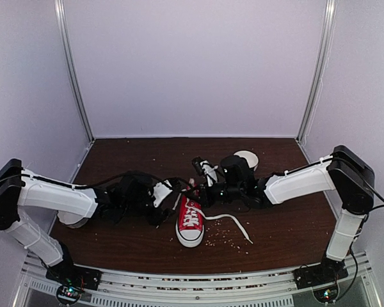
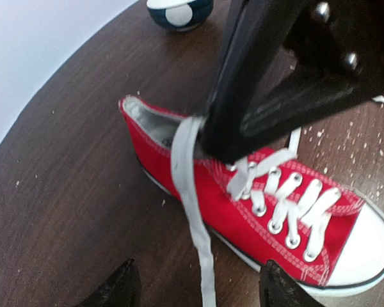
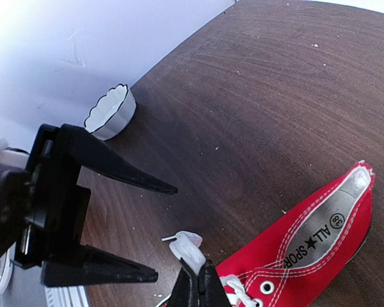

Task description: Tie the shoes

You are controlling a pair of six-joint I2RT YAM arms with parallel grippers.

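Observation:
The red sneaker [image 1: 190, 220] lies mid-table with its white toe cap toward the table's front edge; it also shows in the left wrist view [image 2: 256, 211] and the right wrist view [image 3: 320, 243]. My right gripper [image 3: 201, 274] is shut on a white lace [image 3: 191, 246] and holds it up beside the shoe's opening; it shows in the top view [image 1: 196, 187]. My left gripper [image 2: 201, 288] is open, with its fingertips [image 2: 123, 286] wide apart to the left of the shoe. The held lace [image 2: 189, 192] hangs down between them. The other lace [image 1: 233, 224] trails right on the table.
A dark bowl with a white inside [image 1: 246, 157] stands behind the right arm. A white fluted bowl [image 3: 109, 112] stands near the left wall, partly under the left arm [image 1: 73, 219]. Pale crumbs [image 1: 227, 240] are scattered near the shoe's toe.

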